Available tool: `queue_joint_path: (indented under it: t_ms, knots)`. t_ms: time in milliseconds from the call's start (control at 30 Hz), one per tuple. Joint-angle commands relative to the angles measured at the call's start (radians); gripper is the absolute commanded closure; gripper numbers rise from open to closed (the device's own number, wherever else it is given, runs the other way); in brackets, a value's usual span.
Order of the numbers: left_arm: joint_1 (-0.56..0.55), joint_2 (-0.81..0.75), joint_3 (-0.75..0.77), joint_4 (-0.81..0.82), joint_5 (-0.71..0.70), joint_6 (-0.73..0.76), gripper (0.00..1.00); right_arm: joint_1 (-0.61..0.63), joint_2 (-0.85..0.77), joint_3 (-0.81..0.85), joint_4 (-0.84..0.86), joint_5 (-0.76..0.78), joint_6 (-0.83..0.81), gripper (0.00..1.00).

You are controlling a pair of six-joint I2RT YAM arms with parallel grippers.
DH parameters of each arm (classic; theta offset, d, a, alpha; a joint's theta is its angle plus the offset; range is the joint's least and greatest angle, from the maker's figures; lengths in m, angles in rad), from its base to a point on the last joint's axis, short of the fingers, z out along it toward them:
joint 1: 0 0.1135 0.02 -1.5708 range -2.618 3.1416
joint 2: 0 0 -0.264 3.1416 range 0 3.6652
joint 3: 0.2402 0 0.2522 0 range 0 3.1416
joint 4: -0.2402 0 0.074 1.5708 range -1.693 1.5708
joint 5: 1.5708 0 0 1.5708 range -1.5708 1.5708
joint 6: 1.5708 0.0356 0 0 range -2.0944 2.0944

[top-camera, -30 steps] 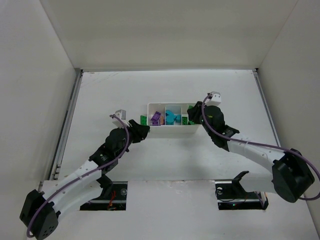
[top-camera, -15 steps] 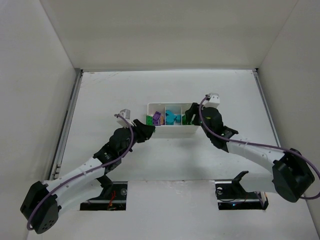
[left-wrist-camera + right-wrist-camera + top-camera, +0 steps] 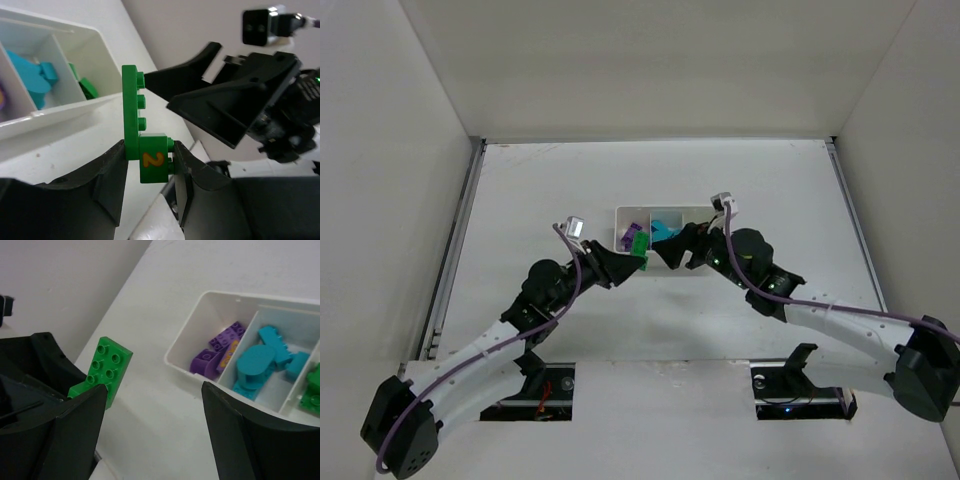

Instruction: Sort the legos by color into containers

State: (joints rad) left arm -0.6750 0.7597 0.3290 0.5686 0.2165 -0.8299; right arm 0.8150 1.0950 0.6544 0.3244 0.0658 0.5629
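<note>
Presently the left jaws are clenching the green lego stack (image 3: 131, 125), its long axis jutting past them, while the right jaws are gaping wide just beside.

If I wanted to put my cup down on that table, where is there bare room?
Bare table stretches from the tray to the back wall and out to both sides. It is crowded at the tray's front, where the left gripper holds a green lego beside the open right gripper.
</note>
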Motion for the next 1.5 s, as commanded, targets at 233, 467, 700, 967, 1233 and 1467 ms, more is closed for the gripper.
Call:
queue_joint_path:
  t_ms: [233,467,700,967,1233,1467]
  knots:
    - [0.019,0.003,-0.057,0.355,0.296,-0.221,0.77,0.003,-0.003,-0.004,0.257,-0.258,0.120,0.13]
    - [0.041,0.027,-0.082,0.487,0.320,-0.316,0.76,0.009,0.000,-0.022,0.311,-0.267,0.167,0.33]
    - [0.056,0.056,-0.082,0.522,0.327,-0.339,0.75,0.008,0.017,-0.022,0.329,-0.274,0.201,0.48]
    - [0.071,0.079,-0.074,0.524,0.328,-0.342,0.74,0.008,0.037,-0.015,0.335,-0.279,0.223,0.48]
    - [0.084,0.081,-0.061,0.530,0.334,-0.339,0.74,0.008,0.055,-0.015,0.366,-0.287,0.236,0.63]
    - [0.093,0.079,-0.074,0.519,0.310,-0.325,0.44,0.009,0.032,-0.029,0.375,-0.267,0.238,0.71]
